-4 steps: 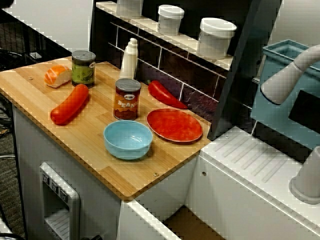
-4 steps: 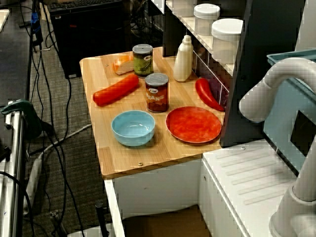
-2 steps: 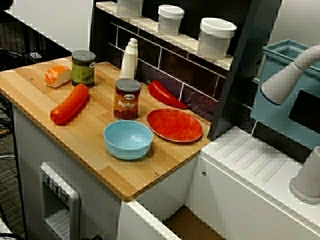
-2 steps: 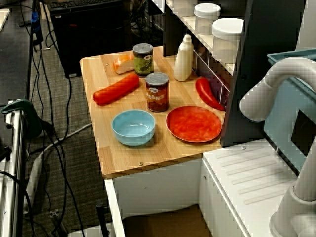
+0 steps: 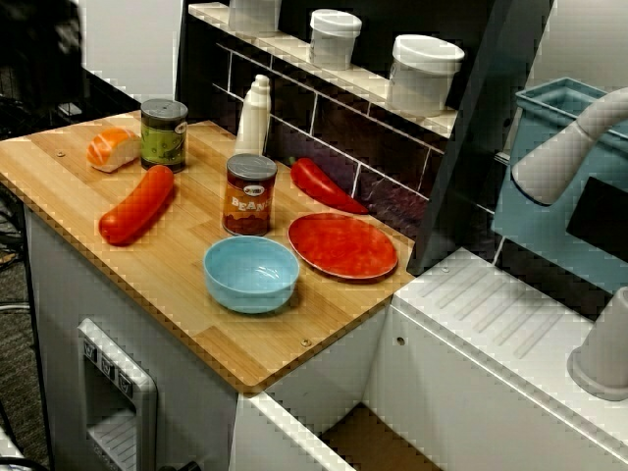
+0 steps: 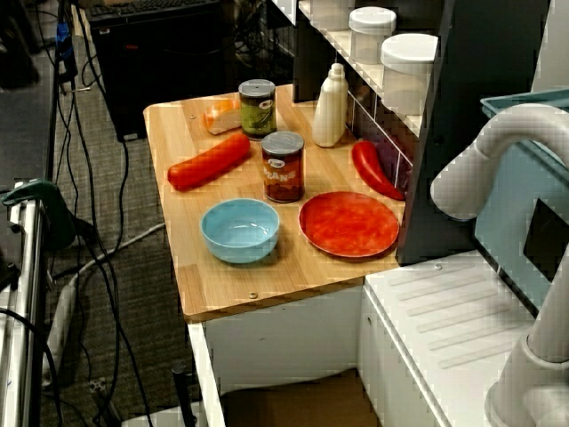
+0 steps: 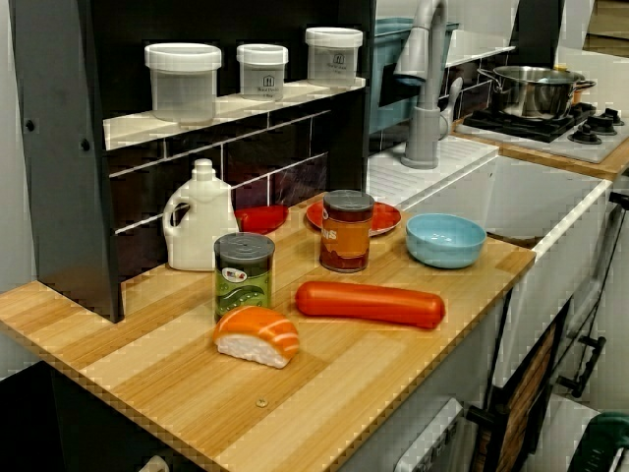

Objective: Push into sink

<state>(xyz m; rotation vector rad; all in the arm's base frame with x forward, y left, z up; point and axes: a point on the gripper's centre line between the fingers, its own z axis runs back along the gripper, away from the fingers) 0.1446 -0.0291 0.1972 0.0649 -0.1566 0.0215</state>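
Gripper in view, blurred, at the top left.

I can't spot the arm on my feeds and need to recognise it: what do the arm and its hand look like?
The hand shows as a blurred black shape at the top left, so cables and markings cannot be told. The pale grey curved pipe by the sink is a faucet, not the arm.
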